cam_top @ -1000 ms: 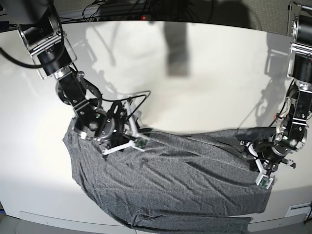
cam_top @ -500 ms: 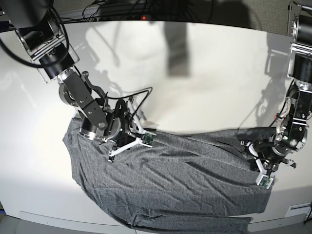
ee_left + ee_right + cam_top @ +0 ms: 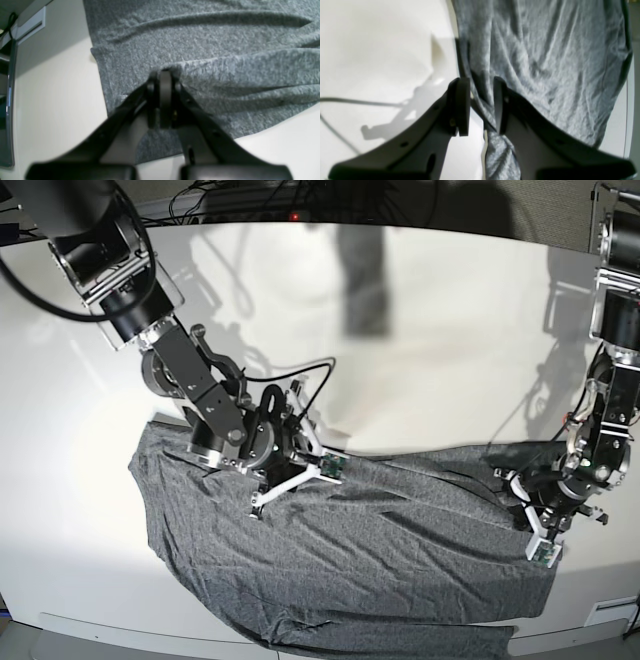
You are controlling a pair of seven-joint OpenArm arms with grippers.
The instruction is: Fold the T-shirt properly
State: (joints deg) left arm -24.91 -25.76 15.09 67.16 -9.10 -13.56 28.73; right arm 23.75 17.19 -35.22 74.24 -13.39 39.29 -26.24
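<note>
The T-shirt [image 3: 350,560] lies spread and wrinkled across the near half of the white tabletop [image 3: 420,350], one part hanging over the front edge. The step in hand looks like gathering hold along the far edge before a fold. The left pincer [image 3: 163,82] is clamped shut on a ridge of the grey knit near the shirt's corner. The right pincer [image 3: 482,105] stands narrowly parted astride the fabric's edge, which runs up between its jaws (whether the pads touch cloth I cannot tell). Next, the right would need to close firmly on that edge, so both arms can lift together. No containers appear.
</note>
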